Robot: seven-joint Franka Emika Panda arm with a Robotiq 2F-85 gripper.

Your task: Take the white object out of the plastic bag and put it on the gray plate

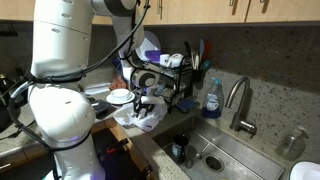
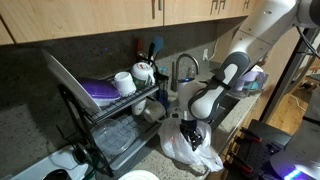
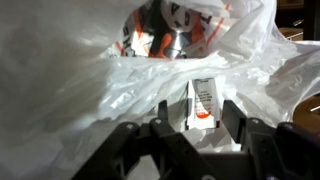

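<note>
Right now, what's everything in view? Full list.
plastic bag: 1, translucent white, on the counter in front of the rack
white object: 1, white with an orange-red label, inside the bag
plate: 1, pale grey-white, on the counter by the rack
dish rack: 1, black, beside the sink
purple container: 1, purple, lying in the rack
mugs: 2, white, on the rack's upper tier
soap bottle: 1, blue, behind the sink
faucet: 1, metal, at the sink
sink: 1, steel
arm: 1, white, over the bag
fingers: 2, black, open at the bag's mouth
</note>
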